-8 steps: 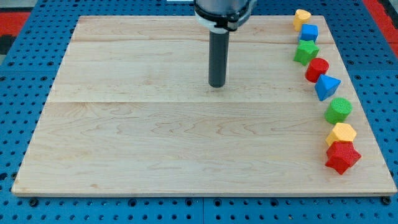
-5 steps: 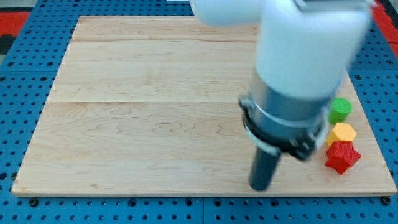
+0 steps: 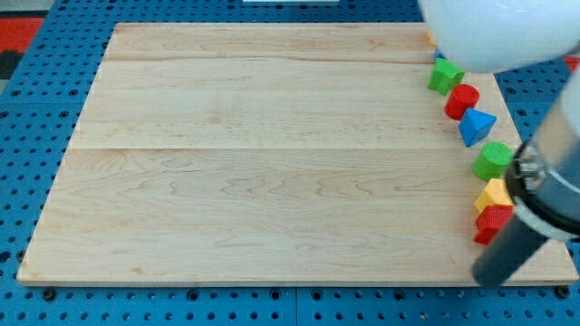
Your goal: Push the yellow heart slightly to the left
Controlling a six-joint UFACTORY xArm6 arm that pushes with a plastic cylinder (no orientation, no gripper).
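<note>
The yellow heart sits at the board's top right corner. The white arm body [image 3: 494, 32] hides nearly all of it; only a sliver of its left edge [image 3: 430, 38] shows. My tip [image 3: 490, 279] is at the board's bottom right edge, just below the red star [image 3: 490, 223], far from the heart. The dark rod [image 3: 515, 252] slants up to the right and covers part of the red star and of the yellow hexagon [image 3: 492, 193].
Blocks line the right edge of the wooden board [image 3: 272, 181]: green star [image 3: 445, 76], red cylinder [image 3: 462, 100], blue triangle [image 3: 476, 125], green cylinder [image 3: 494, 160]. The arm hides most of a blue cube near the heart.
The arm swept from the board's upper middle down, then right. The tip went from the bottom centre-right to the bottom right edge under the red star. No block has moved.
</note>
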